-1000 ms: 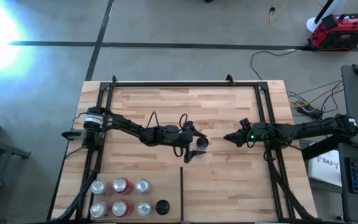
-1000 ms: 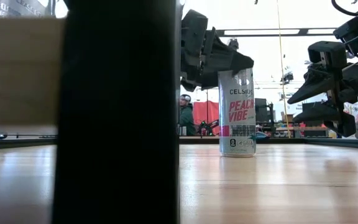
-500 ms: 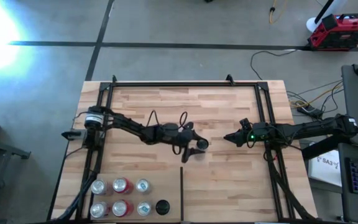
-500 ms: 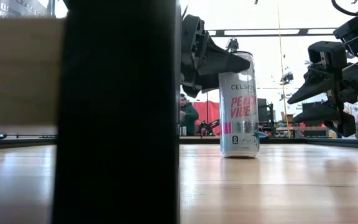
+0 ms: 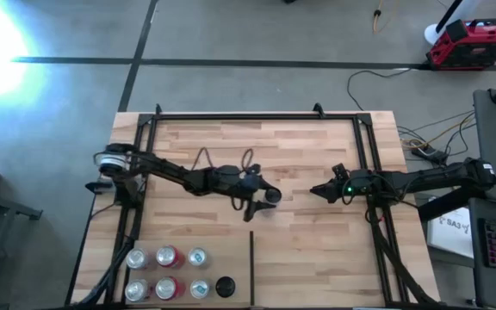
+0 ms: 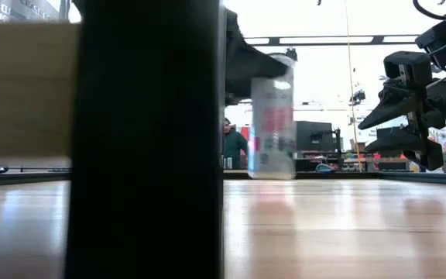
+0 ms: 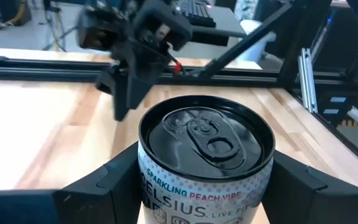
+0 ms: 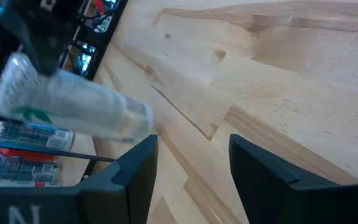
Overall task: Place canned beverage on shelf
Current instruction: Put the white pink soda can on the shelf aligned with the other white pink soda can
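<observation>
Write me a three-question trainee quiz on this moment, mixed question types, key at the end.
1. True or false: the left gripper is shut on the black-topped can.
2. The right gripper is: A) over the grouped cans; B) over the open table, to the right of the held can and holding nothing; C) gripping the divider strip.
3. How many red-topped cans stand in the group on the shelf?
Key: 1 true; 2 B; 3 two.
</observation>
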Robot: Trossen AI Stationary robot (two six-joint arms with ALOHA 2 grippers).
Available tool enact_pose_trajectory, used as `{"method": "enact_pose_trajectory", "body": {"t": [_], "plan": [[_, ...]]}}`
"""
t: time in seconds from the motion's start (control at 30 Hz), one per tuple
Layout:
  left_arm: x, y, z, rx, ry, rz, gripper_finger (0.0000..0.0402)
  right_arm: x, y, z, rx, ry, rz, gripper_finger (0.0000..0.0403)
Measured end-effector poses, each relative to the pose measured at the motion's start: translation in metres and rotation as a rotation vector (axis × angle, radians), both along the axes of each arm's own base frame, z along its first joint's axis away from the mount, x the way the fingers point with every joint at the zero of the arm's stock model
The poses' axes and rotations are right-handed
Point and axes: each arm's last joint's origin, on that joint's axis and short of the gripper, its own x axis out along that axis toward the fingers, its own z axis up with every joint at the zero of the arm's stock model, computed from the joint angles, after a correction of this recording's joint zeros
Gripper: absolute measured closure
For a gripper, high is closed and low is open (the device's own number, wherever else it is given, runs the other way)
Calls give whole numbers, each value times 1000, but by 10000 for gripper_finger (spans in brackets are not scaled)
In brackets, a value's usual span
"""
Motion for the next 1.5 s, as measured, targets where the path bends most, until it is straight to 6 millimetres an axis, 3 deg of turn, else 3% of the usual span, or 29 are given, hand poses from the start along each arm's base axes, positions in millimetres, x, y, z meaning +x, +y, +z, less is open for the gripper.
{"method": "enact_pose_trajectory", "body": {"t": [0.4,0.6,0.9,1.5], "plan": [[-107,-9,-11,-49,-132,77,155,0,0,0,0,0,1,220],[-135,-19,-14,-32,-137,28,153,0,0,0,0,1,0,220],[-146,-25,-20,-17,-88,-60,153,0,0,0,0,0,0,220],[-137,-27,-28,-12,-32,-60,125,0,0,0,-1,0,0,220]]}}
